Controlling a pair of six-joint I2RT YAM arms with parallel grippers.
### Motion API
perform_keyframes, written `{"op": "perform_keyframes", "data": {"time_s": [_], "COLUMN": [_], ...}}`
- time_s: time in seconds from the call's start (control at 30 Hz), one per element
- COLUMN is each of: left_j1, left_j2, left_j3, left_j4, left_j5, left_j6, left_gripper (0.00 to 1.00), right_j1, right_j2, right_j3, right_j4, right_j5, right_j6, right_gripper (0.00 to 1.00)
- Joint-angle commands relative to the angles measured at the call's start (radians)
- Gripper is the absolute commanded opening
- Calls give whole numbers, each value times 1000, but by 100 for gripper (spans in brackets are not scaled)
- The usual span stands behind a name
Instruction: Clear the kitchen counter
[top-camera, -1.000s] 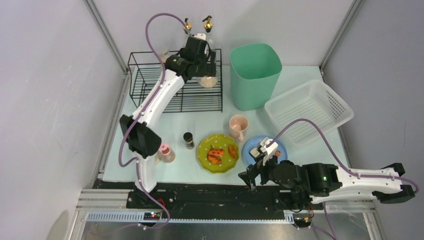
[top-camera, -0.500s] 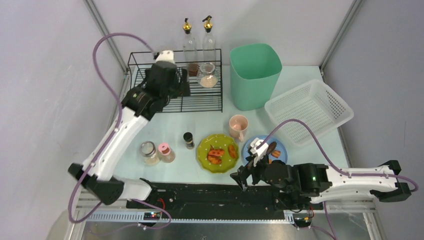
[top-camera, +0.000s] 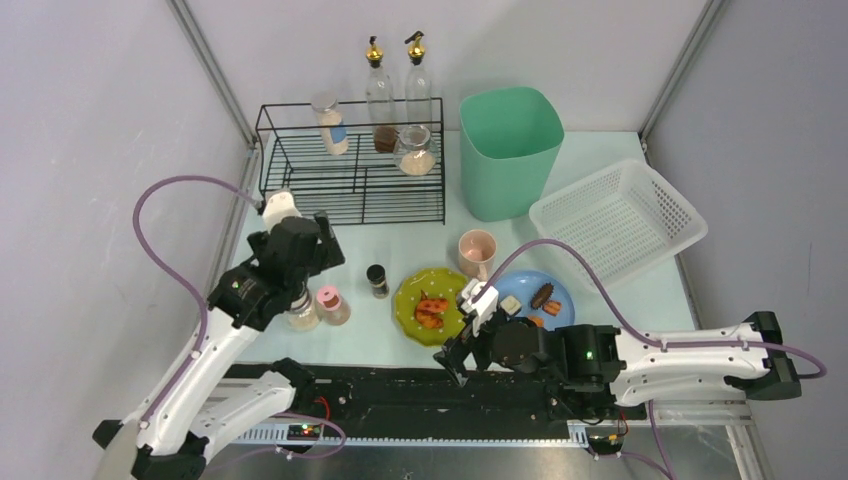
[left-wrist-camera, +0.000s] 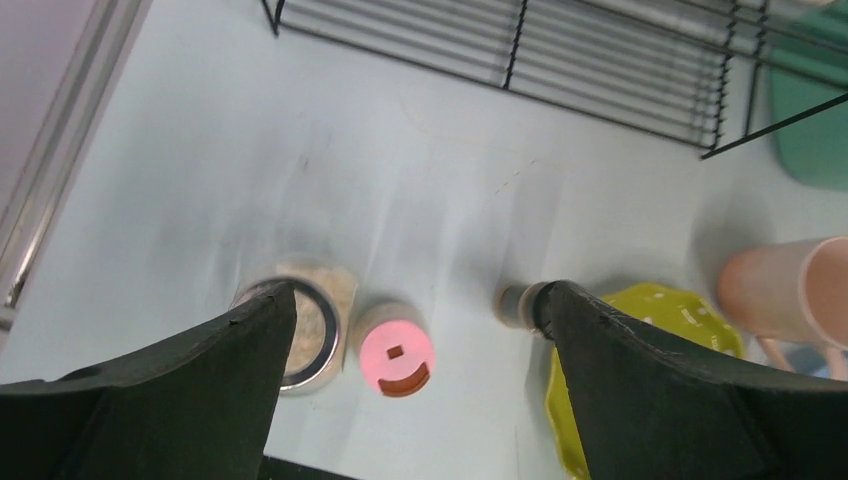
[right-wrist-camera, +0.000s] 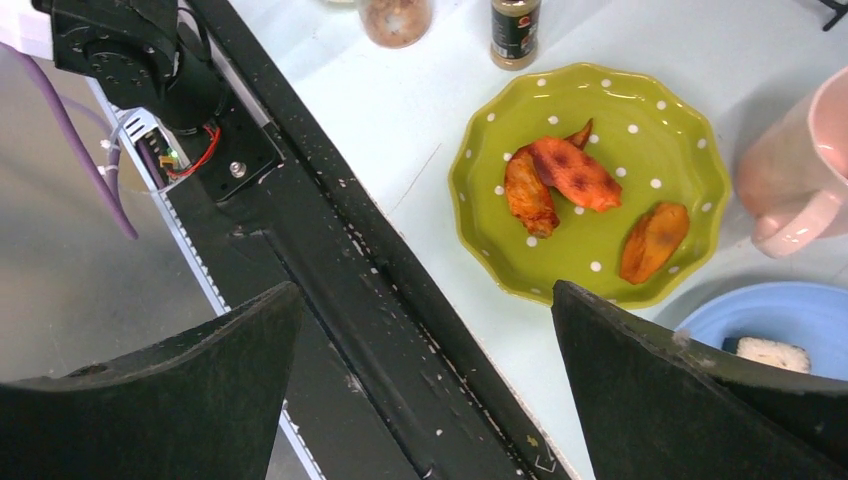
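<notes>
Right gripper (top-camera: 452, 362): near edge, fingers spread wide, empty, touching nothing; green plate (right-wrist-camera: 590, 180) with food just ahead.
Left gripper (left-wrist-camera: 415, 385): fingers spread wide, empty, hovering above pink-lid jar (left-wrist-camera: 396, 352) and glass jar (left-wrist-camera: 318, 318), which stand just beside each other.
Likely step: lift one jar for wire rack (top-camera: 352, 196).
Advice: centre over single jar, descend straight, spare neighbour.
Counter (top-camera: 400, 240): mint top under all, dishes on it.
</notes>
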Motion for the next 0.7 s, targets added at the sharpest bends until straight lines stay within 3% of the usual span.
{"op": "perform_keyframes", "data": {"time_s": [0.0, 0.2, 0.37, 0.67], "left_j1": [27, 88, 253, 375], "left_j2": [-16, -45, -37, -120], "left_j3": [-108, -212, -273, -382], "left_j4": [-8, -6, -5, -2], "left_j5": [19, -8, 78, 85], "left_j6": [-119, -240, -285, -351], "left_gripper": [100, 100, 100, 100], "right_j1": [-7, -8, -8, -6], "right_j2": [20, 26, 15, 32], "right_j3": [39, 38, 38, 38], "right_j4": [84, 66, 37, 33], "right_j5": [-33, -41, -39, -36], "right_j6": [-13, -4, 6, 6], "right_gripper": [100, 100, 100, 100]}}
